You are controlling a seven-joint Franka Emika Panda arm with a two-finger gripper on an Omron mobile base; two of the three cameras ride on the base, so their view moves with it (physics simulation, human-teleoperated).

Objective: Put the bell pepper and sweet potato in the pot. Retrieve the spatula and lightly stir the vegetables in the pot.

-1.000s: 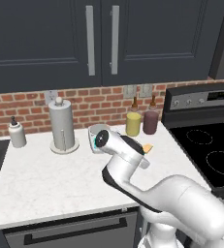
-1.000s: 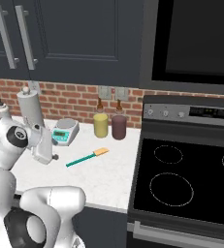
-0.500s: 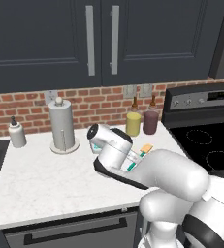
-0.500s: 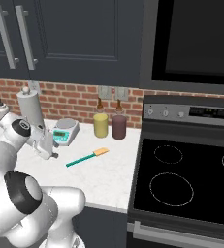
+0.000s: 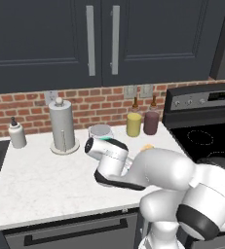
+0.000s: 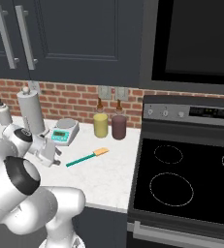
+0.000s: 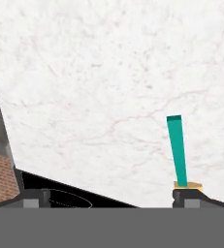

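On the white marble counter (image 6: 104, 179), the teal-handled spatula (image 6: 87, 157) lies flat beside the stove (image 6: 186, 184), free to be picked up. Just left of it, the gripper (image 6: 49, 156) hovers with jaws spread wide, holding nothing. Behind stand a scale (image 6: 64, 131), two canisters (image 6: 101, 125) and a paper towel roll (image 5: 62, 127), none blocking the reach.

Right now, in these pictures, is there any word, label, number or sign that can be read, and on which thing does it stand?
No text can be read.
Scale: its green display shows dark marks, too small to read.
Stove control panel: small marks around the knobs and display, too blurred to read.
Yellow canister, maroon canister, spatula: no labels.
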